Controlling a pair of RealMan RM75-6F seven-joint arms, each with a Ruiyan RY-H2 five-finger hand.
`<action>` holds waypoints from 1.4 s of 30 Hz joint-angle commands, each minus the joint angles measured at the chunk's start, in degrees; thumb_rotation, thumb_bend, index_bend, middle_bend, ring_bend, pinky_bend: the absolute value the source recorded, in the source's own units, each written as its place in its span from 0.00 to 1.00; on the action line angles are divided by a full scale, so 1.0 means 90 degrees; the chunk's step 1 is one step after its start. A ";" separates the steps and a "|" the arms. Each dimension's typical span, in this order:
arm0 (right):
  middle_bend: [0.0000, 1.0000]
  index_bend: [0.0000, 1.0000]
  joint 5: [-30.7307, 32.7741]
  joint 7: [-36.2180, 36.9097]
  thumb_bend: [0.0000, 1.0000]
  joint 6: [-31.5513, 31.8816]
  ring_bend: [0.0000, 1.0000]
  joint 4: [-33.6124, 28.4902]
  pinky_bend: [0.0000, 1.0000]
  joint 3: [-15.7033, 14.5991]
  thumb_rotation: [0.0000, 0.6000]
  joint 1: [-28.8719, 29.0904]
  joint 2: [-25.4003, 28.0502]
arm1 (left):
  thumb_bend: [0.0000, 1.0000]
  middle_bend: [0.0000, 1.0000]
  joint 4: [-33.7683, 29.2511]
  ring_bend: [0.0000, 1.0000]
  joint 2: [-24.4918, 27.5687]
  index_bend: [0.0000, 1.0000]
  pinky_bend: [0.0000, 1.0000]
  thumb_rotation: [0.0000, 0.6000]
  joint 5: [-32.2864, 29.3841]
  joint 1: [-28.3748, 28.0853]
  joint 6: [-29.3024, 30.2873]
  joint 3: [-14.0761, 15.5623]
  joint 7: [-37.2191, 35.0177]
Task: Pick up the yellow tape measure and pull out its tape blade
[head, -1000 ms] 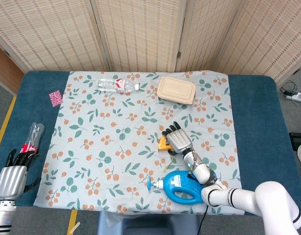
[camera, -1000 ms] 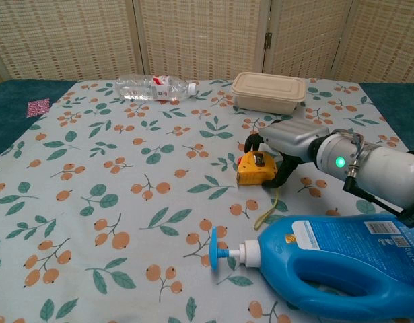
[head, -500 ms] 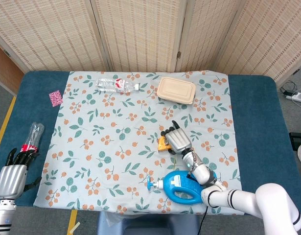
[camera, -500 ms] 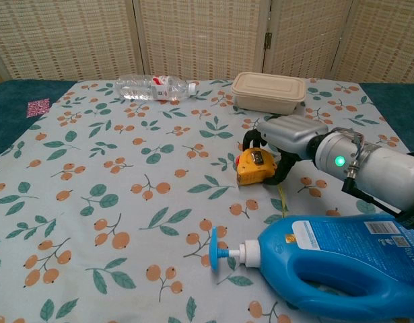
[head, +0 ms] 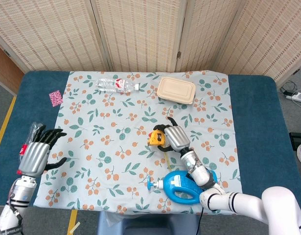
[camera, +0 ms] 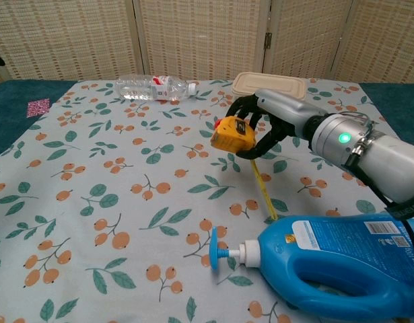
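we log lidded takeout box (camera: 270,83) contents hidden, blue detergent jug (camera: 341,264) on its side, right hand (camera: 277,118) gripping yellow tape measure (camera: 233,134) aloft, blade (camera: 266,194) trailing, left hand (head: 37,152) spread, empty

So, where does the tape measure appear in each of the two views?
Head view: tape measure is just below centre, held by the right hand.
Chest view: it is right of centre in the upper half, off the cloth.
Shared landmark: the beige box lies behind it in both.
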 commanded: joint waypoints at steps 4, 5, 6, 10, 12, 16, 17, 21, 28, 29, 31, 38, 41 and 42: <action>0.55 0.66 -0.0455 0.1947 0.34 0.0115 0.39 0.0169 0.00 0.0403 1.00 -0.0110 -0.0464 | 0.24 0.23 -0.0151 0.20 -0.0344 0.23 0.04 1.00 -0.0213 -0.0700 -0.0608 -0.0408 -0.0289; 0.55 0.66 -0.0522 0.2171 0.34 0.0108 0.39 0.0242 0.00 0.0421 1.00 -0.0098 -0.0519 | 0.24 0.23 -0.0167 0.20 -0.0385 0.23 0.04 1.00 -0.0257 -0.0783 -0.0687 -0.0443 -0.0298; 0.55 0.66 -0.0585 0.2350 0.34 0.0107 0.39 0.0331 0.00 0.0433 1.00 -0.0081 -0.0577 | 0.24 0.23 -0.0183 0.19 -0.0425 0.22 0.04 1.00 -0.0303 -0.0863 -0.0758 -0.0478 -0.0300; 0.55 0.66 -0.0816 0.3100 0.34 0.0217 0.39 0.0724 0.00 0.0522 1.00 -0.0013 -0.0914 | 0.24 0.22 -0.0268 0.19 -0.0625 0.20 0.04 1.00 -0.0430 -0.1162 -0.0958 -0.0576 -0.0187; 0.55 0.66 -0.0862 0.3430 0.34 0.0204 0.39 0.0817 0.00 0.0570 1.00 0.0018 -0.1011 | 0.24 0.22 -0.0291 0.19 -0.0716 0.20 0.04 1.00 -0.0471 -0.1272 -0.1020 -0.0591 -0.0082; 0.55 0.66 -0.1027 0.3880 0.34 0.0306 0.39 0.1058 0.00 0.0627 1.00 0.0085 -0.1203 | 0.24 0.22 -0.0332 0.19 -0.0963 0.19 0.03 1.00 -0.0598 -0.1505 -0.1137 -0.0614 0.0135; 0.55 0.66 -0.1042 0.3917 0.34 0.0312 0.38 0.1108 0.00 0.0631 1.00 0.0097 -0.1238 | 0.24 0.22 -0.0346 0.19 -0.1015 0.19 0.03 1.00 -0.0603 -0.1543 -0.1141 -0.0609 0.0180; 0.55 0.65 -0.1046 0.3995 0.34 0.0350 0.39 0.1247 0.00 0.0680 1.00 0.0140 -0.1384 | 0.24 0.22 -0.0287 0.19 -0.1323 0.18 0.02 1.00 -0.0680 -0.1731 -0.1153 -0.0626 0.0386; 0.55 0.66 -0.1048 0.3696 0.34 0.0480 0.38 0.1423 0.00 0.0717 1.00 0.0215 -0.1665 | 0.24 0.21 0.0015 0.19 -0.1935 0.18 0.02 1.00 -0.0885 -0.2091 -0.1099 -0.0734 0.0892; 0.55 0.66 -0.1036 0.3648 0.34 0.0492 0.38 0.1434 0.00 0.0725 1.00 0.0219 -0.1696 | 0.24 0.21 0.0064 0.19 -0.2010 0.18 0.02 1.00 -0.0910 -0.2129 -0.1079 -0.0748 0.0960; 0.55 0.66 -0.1022 0.3527 0.34 0.0530 0.38 0.1470 0.00 0.0740 1.00 0.0231 -0.1763 | 0.24 0.21 0.0149 0.18 -0.2161 0.18 0.02 1.00 -0.0994 -0.2211 -0.1061 -0.0770 0.1106; 0.55 0.66 -0.1008 0.3268 0.34 0.0575 0.38 0.1493 0.00 0.0750 1.00 0.0254 -0.1896 | 0.24 0.21 0.0394 0.18 -0.2508 0.17 0.02 1.00 -0.1219 -0.2439 -0.1039 -0.0795 0.1542; 0.55 0.66 -0.1008 0.3203 0.34 0.0561 0.38 0.1489 0.00 0.0744 1.00 0.0262 -0.1928 | 0.24 0.21 0.0485 0.18 -0.2600 0.17 0.02 1.00 -0.1287 -0.2502 -0.1024 -0.0799 0.1624; 0.55 0.66 -0.1011 0.3188 0.34 0.0557 0.38 0.1484 0.00 0.0739 1.00 0.0263 -0.1931 | 0.24 0.21 0.0514 0.18 -0.2623 0.17 0.02 1.00 -0.1306 -0.2518 -0.1017 -0.0800 0.1646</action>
